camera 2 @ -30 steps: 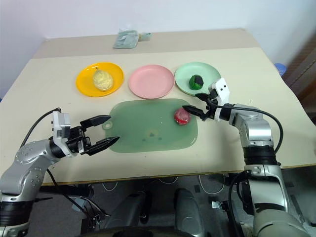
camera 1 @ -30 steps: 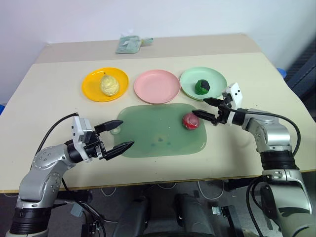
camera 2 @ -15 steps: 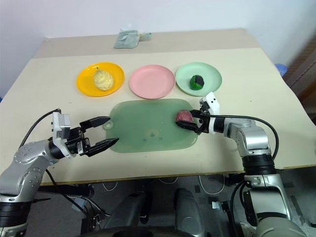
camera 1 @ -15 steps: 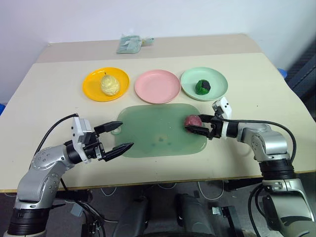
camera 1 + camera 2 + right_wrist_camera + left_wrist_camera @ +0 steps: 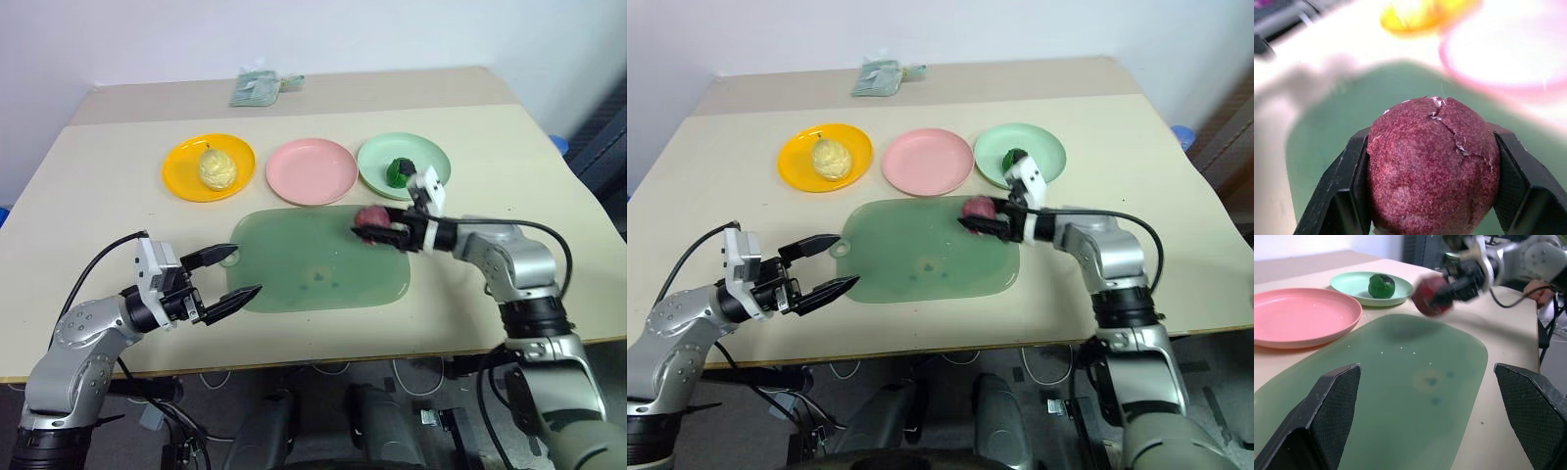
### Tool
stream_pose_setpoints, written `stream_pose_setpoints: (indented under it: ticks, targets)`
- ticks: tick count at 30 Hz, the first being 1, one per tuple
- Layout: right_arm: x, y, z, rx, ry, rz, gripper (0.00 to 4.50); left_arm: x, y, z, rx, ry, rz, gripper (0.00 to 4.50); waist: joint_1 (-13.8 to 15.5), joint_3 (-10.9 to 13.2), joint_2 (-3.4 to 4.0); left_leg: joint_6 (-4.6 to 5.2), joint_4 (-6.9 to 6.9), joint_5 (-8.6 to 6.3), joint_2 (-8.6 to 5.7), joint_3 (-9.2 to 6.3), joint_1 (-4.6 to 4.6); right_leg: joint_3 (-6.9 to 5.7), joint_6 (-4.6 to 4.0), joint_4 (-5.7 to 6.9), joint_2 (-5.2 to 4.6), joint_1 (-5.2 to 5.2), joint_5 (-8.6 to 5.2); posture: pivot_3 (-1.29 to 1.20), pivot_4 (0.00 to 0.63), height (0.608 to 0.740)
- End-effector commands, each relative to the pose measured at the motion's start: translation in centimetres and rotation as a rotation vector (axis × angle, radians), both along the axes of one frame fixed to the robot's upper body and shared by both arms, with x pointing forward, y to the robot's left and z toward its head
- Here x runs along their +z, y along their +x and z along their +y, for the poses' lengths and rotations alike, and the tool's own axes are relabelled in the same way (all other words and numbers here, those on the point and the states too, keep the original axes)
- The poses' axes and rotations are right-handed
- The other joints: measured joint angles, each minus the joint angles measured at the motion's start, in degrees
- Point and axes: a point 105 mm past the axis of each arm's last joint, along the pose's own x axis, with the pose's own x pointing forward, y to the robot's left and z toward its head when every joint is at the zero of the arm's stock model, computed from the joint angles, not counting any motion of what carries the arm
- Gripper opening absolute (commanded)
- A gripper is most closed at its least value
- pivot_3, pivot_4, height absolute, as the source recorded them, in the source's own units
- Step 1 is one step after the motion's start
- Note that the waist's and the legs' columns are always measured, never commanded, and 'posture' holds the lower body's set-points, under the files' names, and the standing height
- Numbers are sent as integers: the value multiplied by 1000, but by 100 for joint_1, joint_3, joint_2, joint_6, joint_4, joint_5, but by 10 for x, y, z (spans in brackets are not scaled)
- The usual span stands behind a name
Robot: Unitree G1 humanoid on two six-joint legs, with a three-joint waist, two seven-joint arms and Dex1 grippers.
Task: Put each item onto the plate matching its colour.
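On the beige desk (image 5: 88,176) in front of me lay the flat green mat (image 5: 318,257), near the middle. Beyond it, from ten o'clock to two o'clock, stood a row of three plates: the yellow-orange plate (image 5: 182,168), the pink plate (image 5: 312,171) at twelve, bare, and the mint green plate (image 5: 427,163). The pale yellow ridged lump (image 5: 217,168) sat on the yellow-orange plate, and the dark green ball (image 5: 398,172) sat on the mint green one. At the far edge lay a small greenish packet (image 5: 257,87). My right claw (image 5: 364,228) gripped the red-pink ball (image 5: 369,217) between both fingers, raised above the mat's two o'clock corner, just short of the pink plate. My left claw (image 5: 235,273) hung with fingers spread wide and nothing in them at the mat's eight o'clock edge.
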Motion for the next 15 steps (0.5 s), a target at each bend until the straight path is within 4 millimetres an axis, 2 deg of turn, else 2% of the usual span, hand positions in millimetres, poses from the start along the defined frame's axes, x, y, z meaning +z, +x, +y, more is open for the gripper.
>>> stream_pose_setpoints:
  ticks: [1, 6, 9, 12, 14, 15]
  targets:
    - [30, 31, 21, -59, 49, -168, 2395, 12, -2, -1, 5, -10, -57, 4500, 1, 0, 0, 0, 1, 0, 0, 1, 0, 1, 0, 1, 1, 0, 1, 0, 150, 740]
    - [39, 78, 45, -235, 93, -244, 2395, 14, -3, -2, 23, -15, -71, 4500, 11, -1, -2, -2, 0, 1, -1, 2, 1, 1, -2, 2, 13, -1, 2, 0, 150, 740]
    - [39, 92, 51, -353, 62, -285, 2395, 15, -4, 0, 53, -13, -83, 4500, 9, -1, -2, -8, -3, 5, -2, 2, 1, 2, -4, 1, 15, -2, 4, 0, 150, 740]
    - [35, 97, 57, -415, 3, -324, 2395, 13, -4, 5, 119, 8, -94, 4500, -15, -1, -2, -18, -8, 10, -2, 3, 1, 10, -5, 1, 17, -7, 3, 0, 150, 740]
    - [33, 99, 60, -450, 0, -311, 3447, 14, -4, 8, 161, 18, -108, 4500, -26, -1, -2, -19, -12, 11, -1, 7, 1, 18, -5, 5, 20, -14, 3, 0, 150, 740]
    - [33, 100, 60, -466, 1, -305, 3835, 14, -4, 8, 180, 18, -115, 4500, -30, -1, -2, -20, -15, 11, -1, 10, 1, 23, -5, 11, 22, -18, 3, 0, 150, 740]
